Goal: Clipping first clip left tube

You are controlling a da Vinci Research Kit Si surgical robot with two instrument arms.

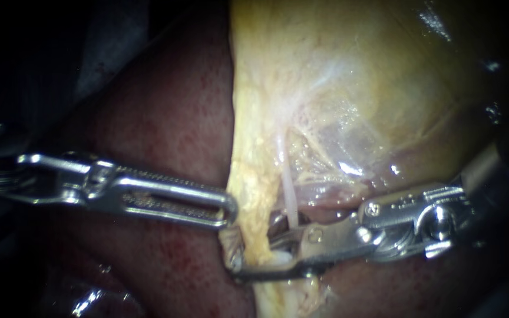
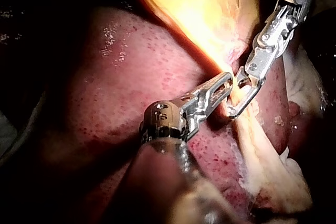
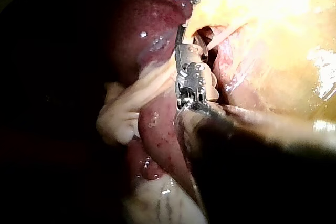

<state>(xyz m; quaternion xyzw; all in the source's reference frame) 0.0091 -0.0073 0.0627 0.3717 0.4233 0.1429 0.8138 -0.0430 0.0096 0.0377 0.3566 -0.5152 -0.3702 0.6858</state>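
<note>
A thin pale tube [image 1: 290, 200] runs down from the yellow gallbladder [image 1: 349, 76] and behind my right instrument [image 1: 254, 256]. That instrument's jaws stand open around the thicker yellowish strand left of the tube, one above it and one below. A small white piece sits between them, and I cannot tell what it is. My left instrument [image 1: 226, 207] lies over the dark red liver [image 1: 166, 118], its slotted jaws shut on the gallbladder's yellow edge. In the left wrist view the left instrument [image 2: 227, 81] meets that edge, just beside the open right instrument [image 2: 240, 100]. In the right wrist view the right instrument [image 3: 184, 40] reaches beside the tube [image 3: 220, 38].
A flap of yellow-white fatty tissue [image 2: 268, 161] hangs down past both tips over the liver [image 2: 121, 77]. A pink fold of tissue [image 1: 325, 194] lies just right of the tube. Wet liver surface surrounds the site.
</note>
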